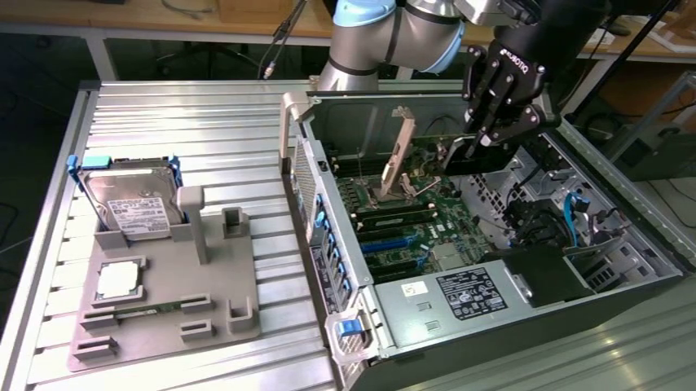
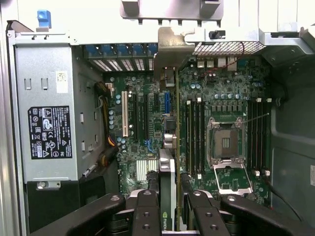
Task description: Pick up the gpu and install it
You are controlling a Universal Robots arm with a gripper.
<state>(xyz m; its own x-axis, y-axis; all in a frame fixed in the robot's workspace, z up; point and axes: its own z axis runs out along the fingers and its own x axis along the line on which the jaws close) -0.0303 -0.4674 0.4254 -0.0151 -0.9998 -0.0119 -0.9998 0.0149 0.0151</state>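
The gpu [image 1: 433, 153] is a black card with a long metal end bracket [image 1: 403, 140]. It hangs edge-down inside the open computer case [image 1: 326, 204], over the motherboard [image 1: 419, 224]. My black gripper [image 1: 481, 140] is shut on the card's upper edge. In the wrist view the gpu [image 2: 168, 167] runs edge-on between my fingers [image 2: 146, 206], and its bracket [image 2: 170, 49] sits by the case's rear slot openings. The card's lower edge hangs well above the expansion slots [image 2: 147, 115].
A grey fixture [image 1: 218, 318] on the exterior view's left holds a silver hard drive [image 1: 130, 204], a processor [image 1: 117, 279] and a memory stick [image 1: 152, 312]. Inside the case are the power supply [image 1: 468, 293], memory sticks [image 2: 194, 132], the processor socket [image 2: 225, 142] and cables [image 1: 576, 220].
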